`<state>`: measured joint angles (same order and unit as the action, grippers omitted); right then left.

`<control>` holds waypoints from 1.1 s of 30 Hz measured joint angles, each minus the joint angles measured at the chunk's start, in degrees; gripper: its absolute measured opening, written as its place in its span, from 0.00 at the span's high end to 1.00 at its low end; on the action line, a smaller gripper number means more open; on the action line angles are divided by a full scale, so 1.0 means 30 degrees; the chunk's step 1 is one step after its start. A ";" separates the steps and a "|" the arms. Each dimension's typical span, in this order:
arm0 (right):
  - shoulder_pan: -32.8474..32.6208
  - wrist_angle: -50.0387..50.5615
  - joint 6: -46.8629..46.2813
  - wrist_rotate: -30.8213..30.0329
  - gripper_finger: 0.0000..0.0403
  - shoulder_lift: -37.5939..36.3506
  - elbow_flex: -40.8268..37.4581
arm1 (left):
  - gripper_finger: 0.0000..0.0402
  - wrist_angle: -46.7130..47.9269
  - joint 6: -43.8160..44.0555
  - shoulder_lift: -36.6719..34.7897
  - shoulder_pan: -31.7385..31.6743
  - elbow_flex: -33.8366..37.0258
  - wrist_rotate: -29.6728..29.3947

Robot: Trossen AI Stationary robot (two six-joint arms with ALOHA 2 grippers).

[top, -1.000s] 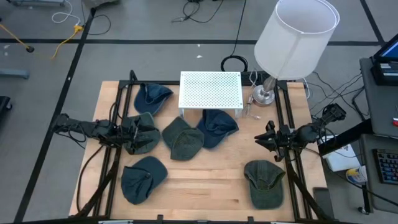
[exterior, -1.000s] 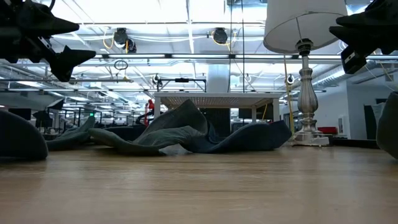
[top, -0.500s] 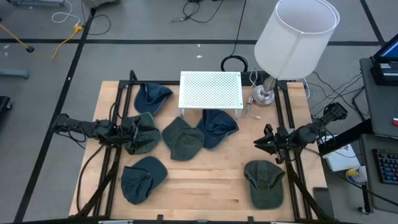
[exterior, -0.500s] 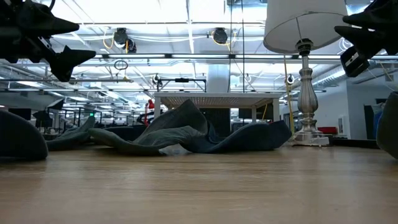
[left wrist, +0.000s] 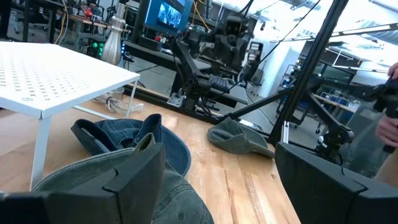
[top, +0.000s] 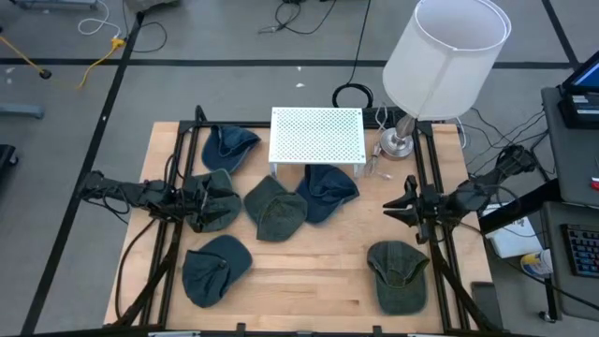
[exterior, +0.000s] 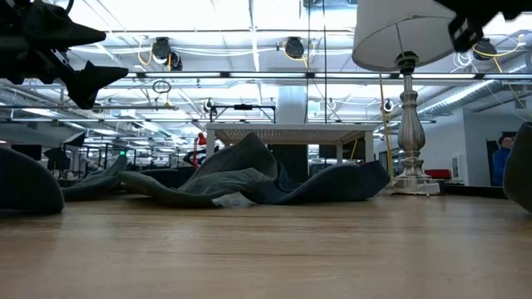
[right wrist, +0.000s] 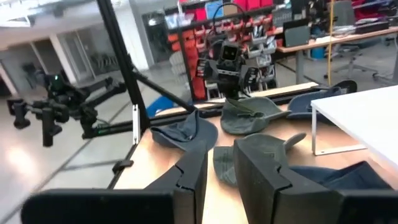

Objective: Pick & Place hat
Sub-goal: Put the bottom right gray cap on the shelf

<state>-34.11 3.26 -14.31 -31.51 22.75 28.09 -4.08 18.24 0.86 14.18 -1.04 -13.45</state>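
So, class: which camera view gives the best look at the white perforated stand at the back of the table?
The high view: the white perforated stand shows whole from above, holes visible. The low view shows only its thin top and legs behind the hats. The left wrist view shows much of the top, two corners and two legs; the right wrist view only part of the top, with a corner and a leg frame.

You have two dark, slender jointed arms. The left gripper [left wrist: 217,180] carries broad, flat matte-black fingers [left wrist: 134,180] with angular edges. The right gripper [right wrist: 221,177] shows similar black blocky fingers [right wrist: 264,168] with bevelled faces. Black cables trail behind the right arm.
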 joint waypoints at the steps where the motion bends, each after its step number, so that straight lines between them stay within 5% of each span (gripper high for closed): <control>1: 0.0000 0.0677 -0.0111 0.0031 0.81 0.0496 0.0725 | 0.24 -0.0001 0.0000 0.0000 -0.0003 0.0000 0.0006; 9: 0.0000 0.5834 -0.4882 0.0015 0.65 0.4262 0.5971 | 0.24 -0.0006 -0.0006 0.0000 -0.0003 0.0000 0.0000; 18: 0.0000 0.7941 -0.9932 0.0030 0.43 0.7571 0.9766 | 0.24 -0.0006 -0.0006 0.0000 -0.0002 -0.0006 0.0000; 26: -0.0030 1.0763 -1.4141 0.0131 0.40 1.0535 1.4335 | 0.24 0.0000 -0.0001 0.0000 -0.0003 0.0000 0.0000; 33: -0.0051 1.4405 -1.7933 0.2382 0.42 1.3386 1.9269 | 0.24 0.0000 -0.0001 -0.0006 -0.0003 0.0000 0.0006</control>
<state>-34.26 46.47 -68.10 -24.36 62.91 85.90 -4.08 18.24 0.84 14.17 -1.04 -13.43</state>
